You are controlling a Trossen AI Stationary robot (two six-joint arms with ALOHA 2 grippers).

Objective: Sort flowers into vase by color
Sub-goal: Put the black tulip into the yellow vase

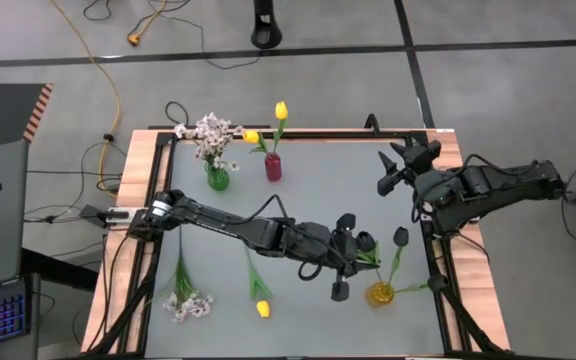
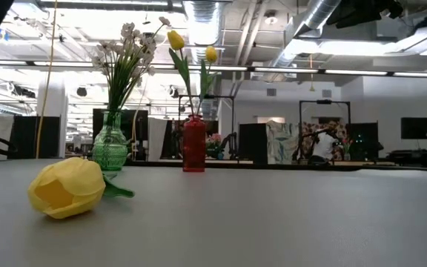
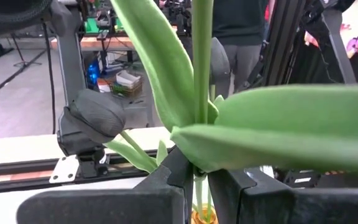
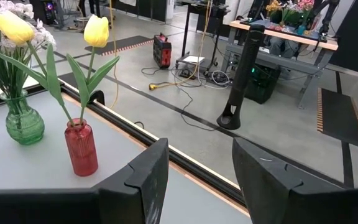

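A yellow vase (image 1: 380, 293) stands at the table's near right, with two dark tulip heads (image 1: 400, 237) (image 1: 365, 240) above it. My left gripper (image 1: 366, 260) reaches in from the left, just above the vase, and is shut on a green tulip stem (image 3: 202, 74). Another dark tulip (image 3: 98, 115) leans beside it. A red vase (image 1: 273, 167) holds two yellow tulips, and a green vase (image 1: 217, 178) holds white blossoms. A yellow tulip (image 1: 261, 305) and a white spray (image 1: 188, 302) lie on the table. My right gripper (image 1: 393, 172) hovers open at the far right. My left gripper pinches the dark tulip's stem low down (image 3: 197, 177), just under its leaves, between its two fingers (image 3: 166, 186). The fingers come in level from the table's left and lie across the stem. The stem stands upright and runs down to the yellow vase's mouth (image 3: 202, 216).
The loose yellow tulip's head (image 2: 67, 187) lies close to the table's near edge, with the green vase (image 2: 110, 144) and red vase (image 2: 193, 144) behind it. A dark frame edges the table's right side (image 1: 433, 250). Bare table lies in the middle (image 1: 308, 190).
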